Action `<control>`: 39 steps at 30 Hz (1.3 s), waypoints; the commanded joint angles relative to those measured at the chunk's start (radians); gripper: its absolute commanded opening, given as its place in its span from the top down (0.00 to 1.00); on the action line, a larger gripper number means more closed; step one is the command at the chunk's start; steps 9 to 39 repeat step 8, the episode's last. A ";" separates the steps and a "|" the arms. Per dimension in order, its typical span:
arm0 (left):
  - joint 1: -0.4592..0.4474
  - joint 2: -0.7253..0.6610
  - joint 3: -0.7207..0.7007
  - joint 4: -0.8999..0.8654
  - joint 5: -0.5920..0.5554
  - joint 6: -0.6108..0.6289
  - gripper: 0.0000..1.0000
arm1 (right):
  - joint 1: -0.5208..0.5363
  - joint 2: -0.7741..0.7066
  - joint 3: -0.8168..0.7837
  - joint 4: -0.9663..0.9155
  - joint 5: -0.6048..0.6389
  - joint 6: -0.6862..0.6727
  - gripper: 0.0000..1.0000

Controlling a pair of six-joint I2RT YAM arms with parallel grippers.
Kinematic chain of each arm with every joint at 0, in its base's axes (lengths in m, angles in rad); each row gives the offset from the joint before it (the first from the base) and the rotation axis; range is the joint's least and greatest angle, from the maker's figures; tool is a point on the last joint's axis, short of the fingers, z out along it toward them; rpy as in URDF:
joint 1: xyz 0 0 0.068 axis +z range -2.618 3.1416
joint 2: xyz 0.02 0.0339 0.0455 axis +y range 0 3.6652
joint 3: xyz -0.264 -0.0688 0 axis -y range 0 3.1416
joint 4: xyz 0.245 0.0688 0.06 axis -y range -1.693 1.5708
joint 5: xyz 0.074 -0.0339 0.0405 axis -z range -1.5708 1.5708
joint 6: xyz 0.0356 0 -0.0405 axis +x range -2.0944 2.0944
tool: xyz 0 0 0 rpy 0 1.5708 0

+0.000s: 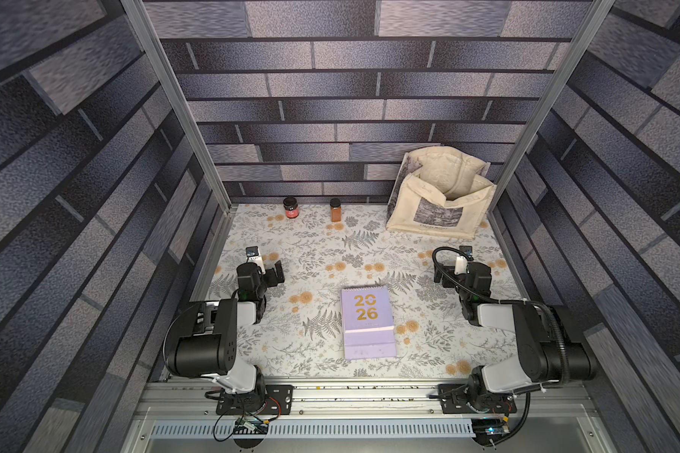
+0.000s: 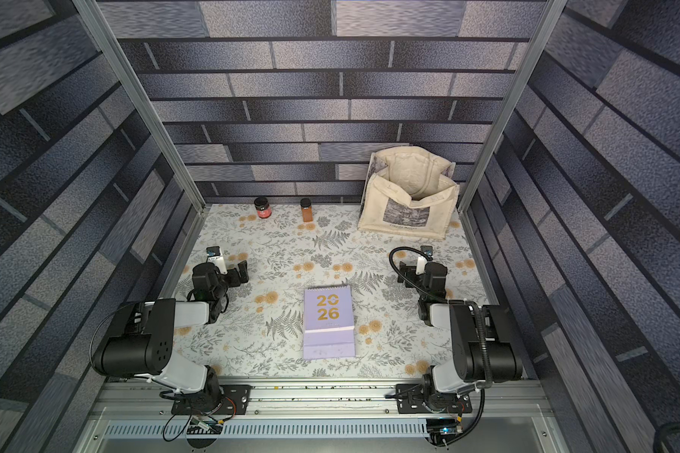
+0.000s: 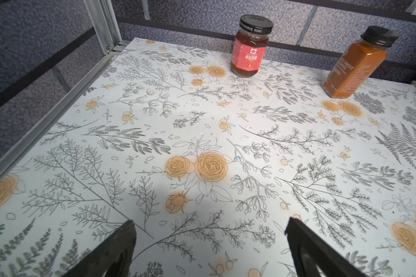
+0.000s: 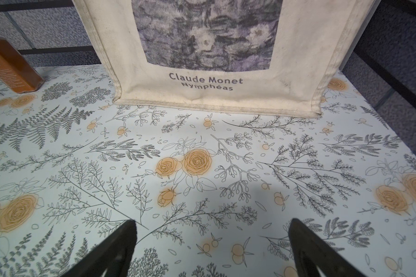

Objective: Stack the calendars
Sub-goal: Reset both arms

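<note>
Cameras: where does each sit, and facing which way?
Top views: high over the near edge, looking down toward the back wall; left arm, right arm, calendar.
Left wrist: on left arm, facing jam jar and spice bottle; left jaws open.
Right wrist: on right arm, facing tote bag; right jaws open.
Shared: spice bottle, both wrist views.

Both arms sit folded low at the near edge of the tabletop (image 1: 315, 251): the left arm (image 1: 207, 337) along its left edge, the right arm (image 1: 538, 337) along its right edge. The left gripper (image 3: 210, 220) and right gripper (image 4: 212, 220) point toward the far edge, jaws spread wide, gripping nothing.
</note>
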 commanded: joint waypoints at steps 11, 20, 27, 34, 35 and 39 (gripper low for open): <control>-0.022 0.004 0.001 0.021 -0.085 0.023 0.00 | 0.013 0.034 -0.037 0.132 0.023 -0.001 0.00; -0.022 0.004 0.001 0.021 -0.085 0.023 0.00 | 0.013 0.034 -0.037 0.132 0.023 -0.001 0.00; -0.022 0.004 0.001 0.021 -0.085 0.023 0.00 | 0.013 0.034 -0.037 0.132 0.023 -0.001 0.00; -0.022 0.004 0.001 0.021 -0.085 0.023 0.00 | 0.013 0.034 -0.037 0.132 0.023 -0.001 0.00; -0.022 0.004 0.001 0.021 -0.085 0.023 0.00 | 0.013 0.034 -0.037 0.132 0.023 -0.001 0.00; -0.022 0.004 0.001 0.021 -0.085 0.023 0.00 | 0.013 0.034 -0.037 0.132 0.023 -0.001 0.00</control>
